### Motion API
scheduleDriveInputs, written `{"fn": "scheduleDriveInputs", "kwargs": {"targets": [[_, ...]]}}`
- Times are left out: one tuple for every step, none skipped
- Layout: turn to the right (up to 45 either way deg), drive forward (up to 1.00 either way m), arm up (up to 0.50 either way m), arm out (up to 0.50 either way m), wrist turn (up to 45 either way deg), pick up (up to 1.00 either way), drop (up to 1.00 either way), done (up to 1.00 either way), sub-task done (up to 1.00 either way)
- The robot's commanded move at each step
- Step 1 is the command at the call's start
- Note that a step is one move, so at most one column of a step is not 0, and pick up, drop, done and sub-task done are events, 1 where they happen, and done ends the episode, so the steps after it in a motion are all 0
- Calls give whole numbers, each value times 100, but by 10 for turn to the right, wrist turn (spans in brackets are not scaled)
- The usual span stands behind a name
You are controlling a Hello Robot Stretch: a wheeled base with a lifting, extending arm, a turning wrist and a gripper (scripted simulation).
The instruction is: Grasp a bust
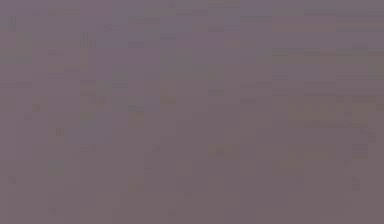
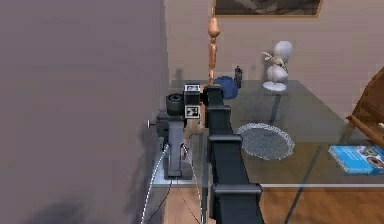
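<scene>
White bust stands on glass desk. Claw lies well apart; its hold cannot be told.

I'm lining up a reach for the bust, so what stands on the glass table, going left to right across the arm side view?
Tall slender orange-brown wooden figure → small dark blue round object → white bust on a round foot → flat blue book.

Dark square arm, dark tool, white black-marked squares
</scene>
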Motion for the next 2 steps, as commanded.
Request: {"fn": "scheduleDriveInputs", "kwargs": {"targets": [[0, 0, 0, 0, 450, 0, 0, 0, 0], [0, 0, 0, 0, 450, 0, 0, 0, 0]]}}
